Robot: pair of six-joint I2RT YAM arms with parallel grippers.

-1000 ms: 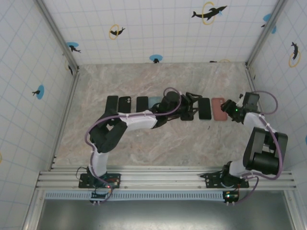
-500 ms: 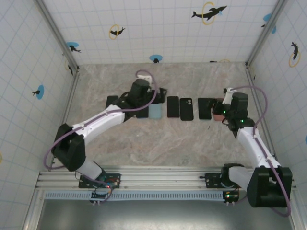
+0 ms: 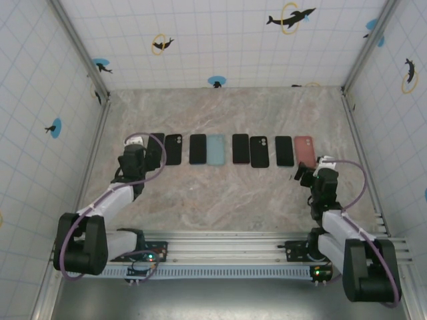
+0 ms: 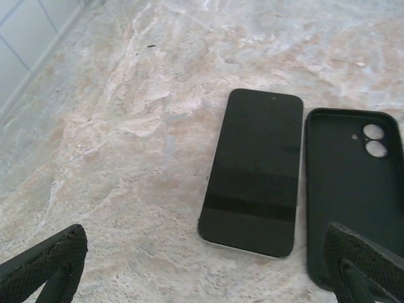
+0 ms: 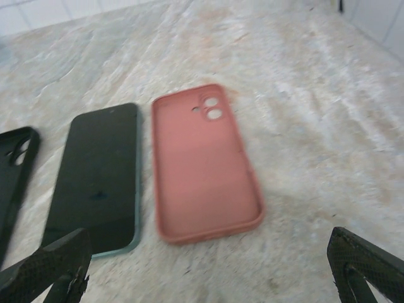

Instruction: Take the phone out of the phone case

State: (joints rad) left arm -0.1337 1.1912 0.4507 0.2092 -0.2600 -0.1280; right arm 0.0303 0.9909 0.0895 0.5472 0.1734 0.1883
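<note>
Black phone (image 4: 252, 170) lying flat just beside empty black case (image 4: 353, 202), narrow gap between: pair judged already separated, set side by side in the row. Left gripper (image 4: 202, 268) spread wide, empty. Right gripper (image 5: 208, 268) likewise, facing dark phone (image 5: 95, 180) beside empty pink case (image 5: 205, 161).

- One row of eight things crosses the table (image 3: 220, 200) from 9 to 3 o'clock, all lying flat on it.
- Leftmost phone (image 4: 252, 170) starts the row, with leftmost case (image 4: 353, 196) just beside it at 3 o'clock, not touching.
- Onward toward 3 o'clock lie second phone (image 3: 197, 149), second case (image 3: 215, 149), third phone (image 3: 240, 149) and third case (image 3: 259, 151).
- Rightmost phone (image 5: 98, 177) follows, with rightmost case (image 5: 205, 161) just beside it at 3 o'clock, ending the row.
</note>
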